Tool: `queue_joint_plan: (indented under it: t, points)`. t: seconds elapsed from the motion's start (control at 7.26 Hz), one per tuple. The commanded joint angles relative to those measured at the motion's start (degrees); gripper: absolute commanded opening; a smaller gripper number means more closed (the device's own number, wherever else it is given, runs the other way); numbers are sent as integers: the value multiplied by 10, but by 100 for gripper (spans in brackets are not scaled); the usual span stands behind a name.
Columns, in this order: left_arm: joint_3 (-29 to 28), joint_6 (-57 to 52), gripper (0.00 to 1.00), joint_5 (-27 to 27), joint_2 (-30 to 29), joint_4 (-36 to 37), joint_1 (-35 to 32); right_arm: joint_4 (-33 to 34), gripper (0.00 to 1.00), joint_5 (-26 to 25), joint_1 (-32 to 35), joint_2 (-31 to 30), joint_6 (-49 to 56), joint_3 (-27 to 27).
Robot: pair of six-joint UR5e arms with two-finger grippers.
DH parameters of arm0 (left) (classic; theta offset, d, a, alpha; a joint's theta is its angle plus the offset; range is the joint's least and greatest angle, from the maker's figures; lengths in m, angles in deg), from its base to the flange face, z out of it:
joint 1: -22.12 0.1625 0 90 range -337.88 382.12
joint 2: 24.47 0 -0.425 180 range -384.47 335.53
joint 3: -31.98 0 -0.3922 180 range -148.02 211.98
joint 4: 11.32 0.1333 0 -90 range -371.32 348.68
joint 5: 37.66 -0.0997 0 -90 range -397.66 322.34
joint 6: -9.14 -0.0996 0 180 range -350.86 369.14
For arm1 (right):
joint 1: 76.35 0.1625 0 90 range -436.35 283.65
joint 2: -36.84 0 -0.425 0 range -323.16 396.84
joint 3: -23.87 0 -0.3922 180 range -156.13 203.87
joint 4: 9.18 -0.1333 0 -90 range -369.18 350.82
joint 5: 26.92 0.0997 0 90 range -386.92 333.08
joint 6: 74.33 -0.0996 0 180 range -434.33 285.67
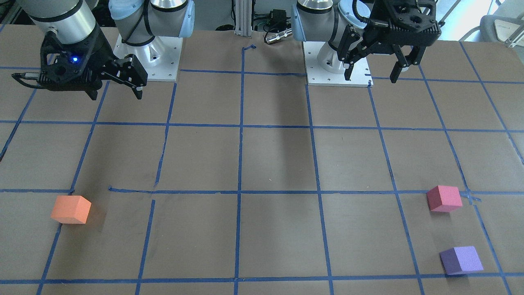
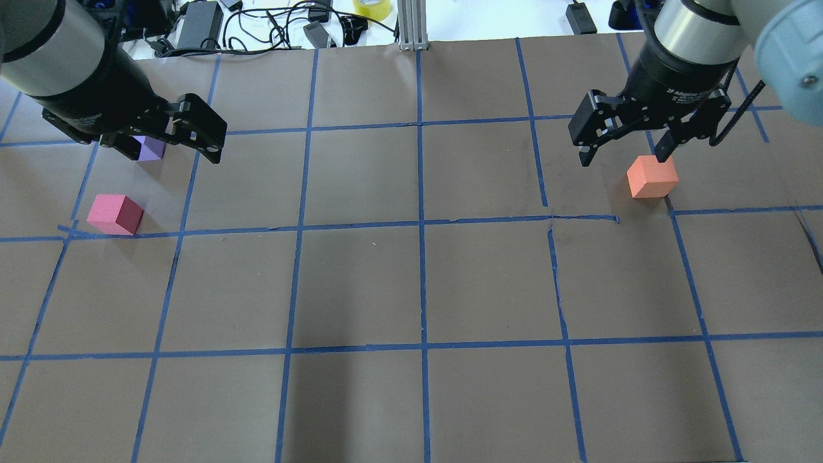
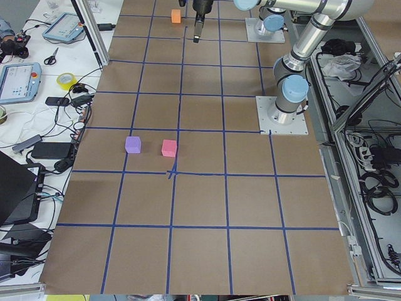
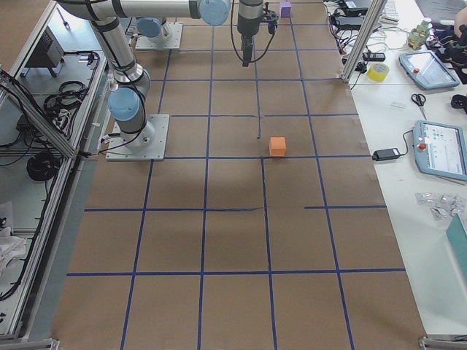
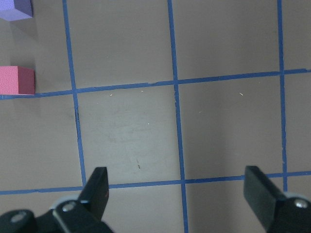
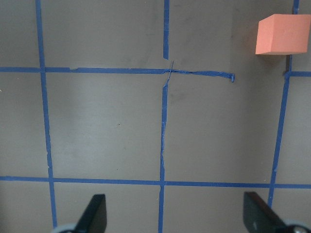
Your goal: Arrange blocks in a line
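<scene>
Three foam blocks lie apart on the brown table. The orange block (image 2: 652,177) (image 1: 70,209) sits on the robot's right, also in the right wrist view (image 6: 283,34). The pinkish-red block (image 2: 116,214) (image 1: 444,198) and the purple block (image 2: 151,148) (image 1: 461,260) sit on the robot's left, both at the left wrist view's left edge (image 5: 17,80) (image 5: 17,8). My left gripper (image 2: 172,153) (image 1: 371,76) is open and empty, raised above the table. My right gripper (image 2: 622,157) (image 1: 116,94) is open and empty, raised, nearer the robot than the orange block.
Blue tape lines (image 2: 421,225) mark a grid on the table. The arm bases (image 1: 335,61) (image 1: 149,61) stand on white plates at the robot's edge. Cables and power adapters (image 2: 199,22) and a tape roll (image 2: 373,8) lie beyond the far edge.
</scene>
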Motion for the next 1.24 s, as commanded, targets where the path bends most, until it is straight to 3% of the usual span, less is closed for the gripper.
queue_joint_plan:
  t: [0.0,0.41,0.69,0.83,1.1]
  points:
    - [0,0,100,-1,0,0,0,-6,100,0,0,-1,1,0]
    - [0,0,100,0,0,-1,0,5,100,-4,-3,6,8,0]
    - [0,0,100,-2,1,-1,0,11,100,-61,-7,16,10,0]
    - [0,0,100,-1,1,-2,0,32,100,-64,-12,34,11,1]
    - [0,0,100,-1,0,-2,0,77,100,-62,-71,81,16,1]
